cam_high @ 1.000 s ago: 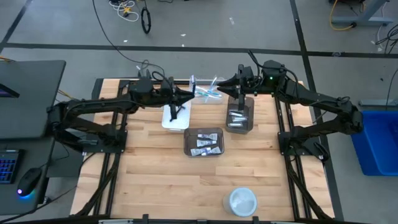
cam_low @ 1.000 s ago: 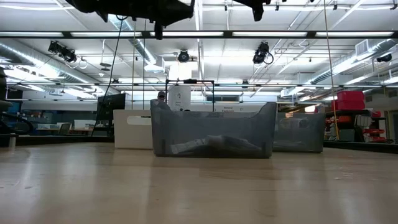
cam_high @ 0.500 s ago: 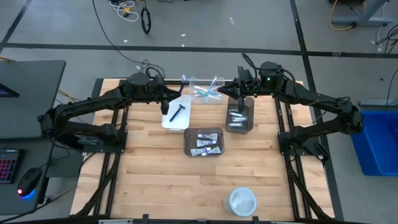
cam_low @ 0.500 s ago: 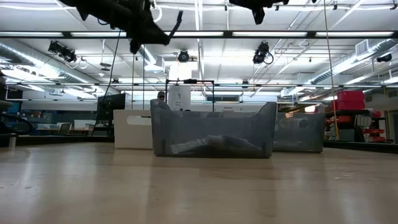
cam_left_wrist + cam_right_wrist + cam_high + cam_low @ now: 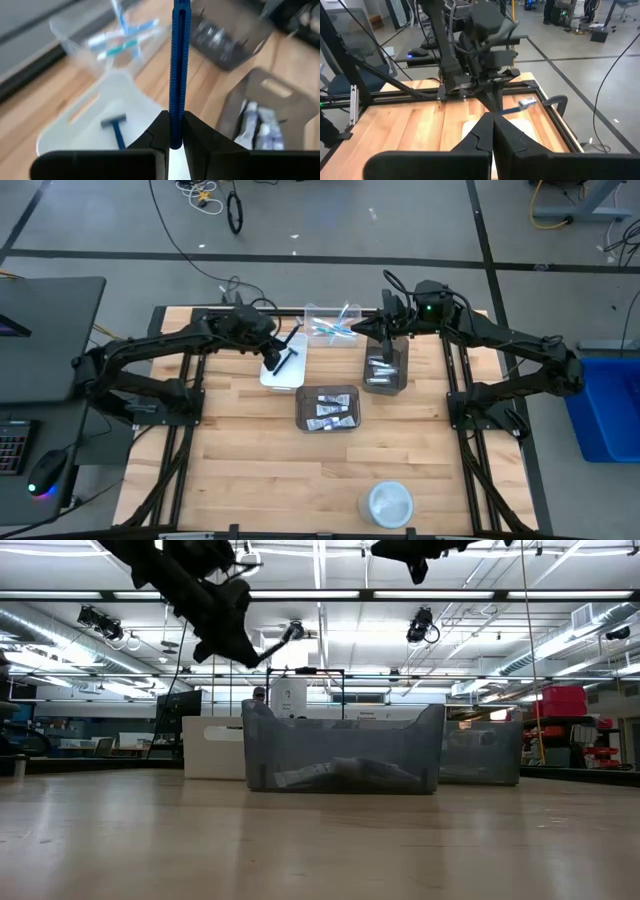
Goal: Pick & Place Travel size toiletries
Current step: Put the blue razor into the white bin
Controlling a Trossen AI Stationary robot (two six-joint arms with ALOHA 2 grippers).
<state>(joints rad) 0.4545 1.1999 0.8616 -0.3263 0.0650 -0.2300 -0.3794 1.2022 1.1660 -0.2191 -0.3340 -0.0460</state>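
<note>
Left end effector [image 5: 281, 352] moved down over white bin [image 5: 272, 374] — pinching blue razor [image 5: 179, 65] | right end effector [image 5: 356, 328] closed, empty

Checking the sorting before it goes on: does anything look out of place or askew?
Nothing stands out. The left gripper holds a blue razor above the white bin, where another razor lies.
</note>
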